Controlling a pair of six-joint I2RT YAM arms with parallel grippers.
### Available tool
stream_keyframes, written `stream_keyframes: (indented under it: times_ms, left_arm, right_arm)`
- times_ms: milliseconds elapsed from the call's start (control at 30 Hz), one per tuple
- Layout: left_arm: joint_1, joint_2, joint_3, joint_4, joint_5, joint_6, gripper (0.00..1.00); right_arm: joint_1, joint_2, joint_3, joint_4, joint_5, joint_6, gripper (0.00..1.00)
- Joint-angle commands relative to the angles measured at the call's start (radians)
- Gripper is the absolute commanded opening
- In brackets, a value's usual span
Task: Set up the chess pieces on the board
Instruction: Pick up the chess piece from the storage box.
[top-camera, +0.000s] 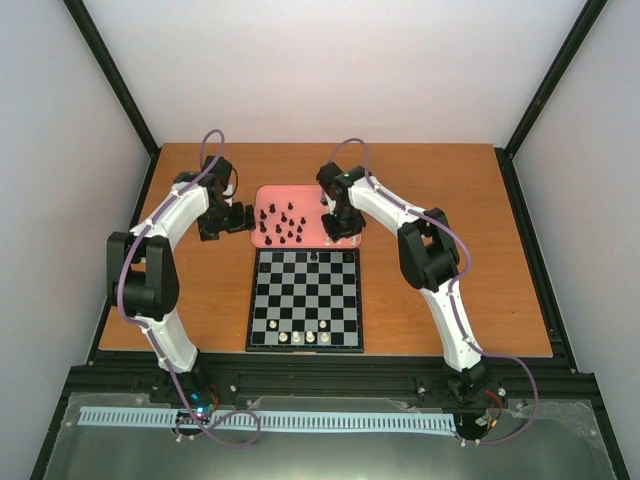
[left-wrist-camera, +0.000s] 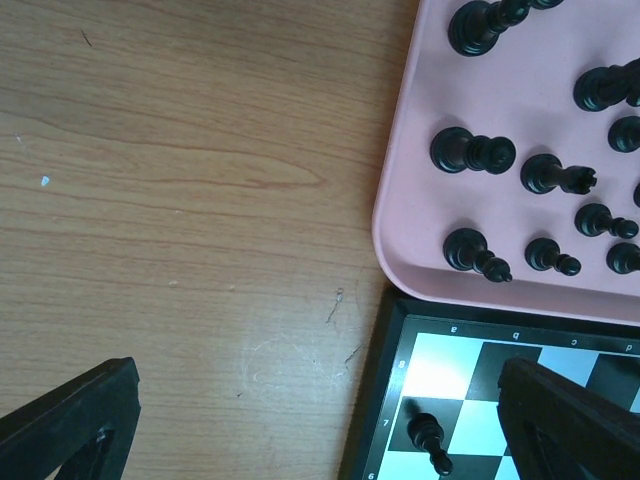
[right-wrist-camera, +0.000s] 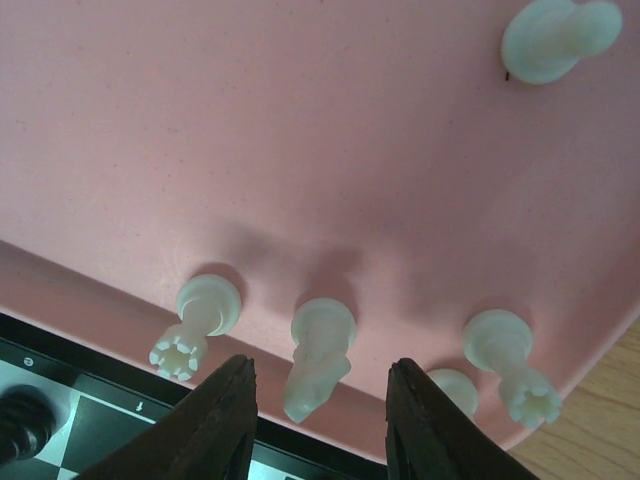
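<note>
The board (top-camera: 305, 300) lies mid-table with the pink tray (top-camera: 262, 212) behind it. Several black chess pieces (top-camera: 285, 222) stand in the tray. A few cream ones (top-camera: 298, 338) line the board's near row, and one black piece (top-camera: 315, 256) stands on the far row. My right gripper (right-wrist-camera: 320, 385) is open over the tray's near rim, its fingers either side of a cream knight (right-wrist-camera: 322, 355) with a gap on each side. Cream rooks (right-wrist-camera: 197, 322) (right-wrist-camera: 510, 365) flank it. My left gripper (left-wrist-camera: 318, 372) hangs open over bare wood by the board's corner (left-wrist-camera: 400, 330), next to a black pawn (left-wrist-camera: 428, 440).
Another cream piece (right-wrist-camera: 560, 38) stands farther back in the tray (right-wrist-camera: 300, 120). Black pieces (left-wrist-camera: 470, 152) crowd the tray's left half (left-wrist-camera: 395, 215). The wooden table (top-camera: 480, 240) is walled by black frame posts and white panels.
</note>
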Motion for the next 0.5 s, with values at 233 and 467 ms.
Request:
stream_keyframes:
  times_ms: [233, 467]
  left_arm:
    - [-0.003, 0.028, 0.059, 0.005, 0.005, 0.012, 1.00]
    - [-0.003, 0.039, 0.061, 0.007, 0.016, 0.008, 1.00]
  right_arm:
    - [0.004, 0.060, 0.081, -0.031, 0.021, 0.003, 0.36]
    - [0.004, 0.078, 0.106, -0.039, 0.035, -0.002, 0.27]
